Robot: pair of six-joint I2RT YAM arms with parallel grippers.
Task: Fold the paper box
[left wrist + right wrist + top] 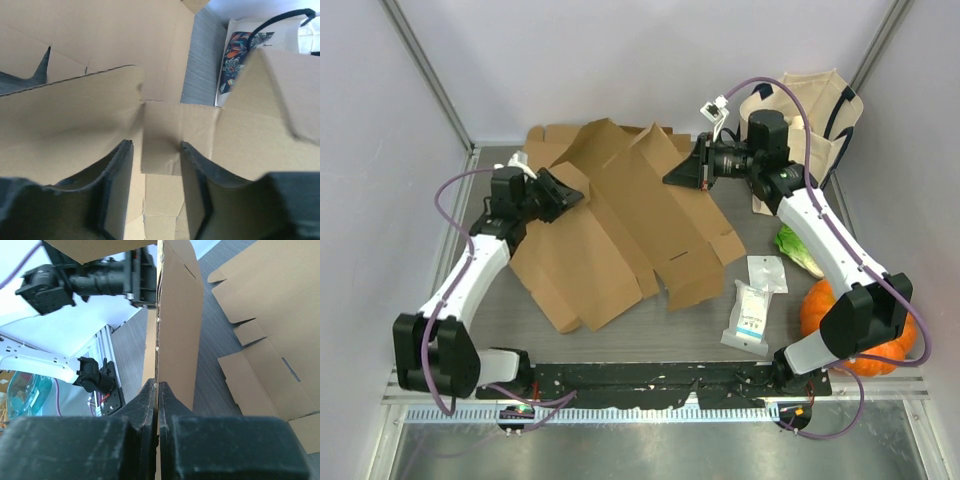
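Top view: the flattened paper box (620,230) sprawls on the worktop (690,325) between both arms; the left gripper (563,195) sits over its left flaps, jaw gap unclear from above; the right gripper (672,176) meets a raised flap.
Left wrist: jaws parted, cardboard beyond them, nothing clamped.
Right wrist: jaws pinched on an upright panel's thin edge; the panel's top is cut off.

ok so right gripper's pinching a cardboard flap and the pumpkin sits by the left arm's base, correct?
Not quite. The pumpkin sits by the right arm's base, not the left's, as the top external view shows. The rest holds: the right gripper is shut on the cardboard flap, seen in the right wrist view.
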